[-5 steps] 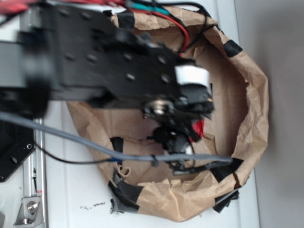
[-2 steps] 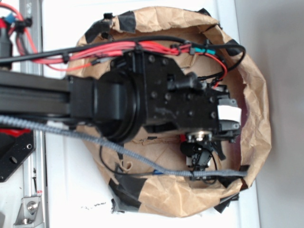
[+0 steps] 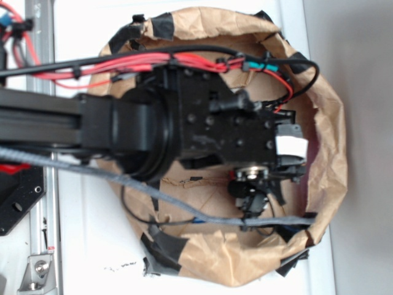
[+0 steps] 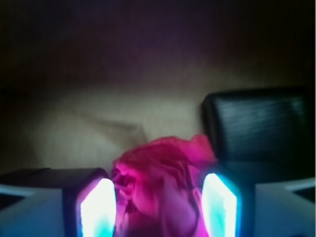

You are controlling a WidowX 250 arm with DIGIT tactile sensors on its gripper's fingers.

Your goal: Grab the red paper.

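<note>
paper (image 4: 158, 185) (one red ball) between two tool (image 4: 159, 205) fingers (image 4: 98, 207).

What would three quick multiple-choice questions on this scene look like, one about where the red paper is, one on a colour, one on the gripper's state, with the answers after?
1. In the wrist view, where is the red paper?
A. between the two fingers of the gripper
B. outside the brown paper nest
C. on top of the black pad

2. What colour are the tape patches on the nest's rim?
A. white
B. black
C. green

3. How does the gripper stand?
A. shut flat with nothing in it
B. open, a finger either side of the paper
C. out of view

Answers: 1 A, the paper sits between the lit fingers. 2 B, dark patches on the brown rim. 3 B, the fingers stand apart.
</note>
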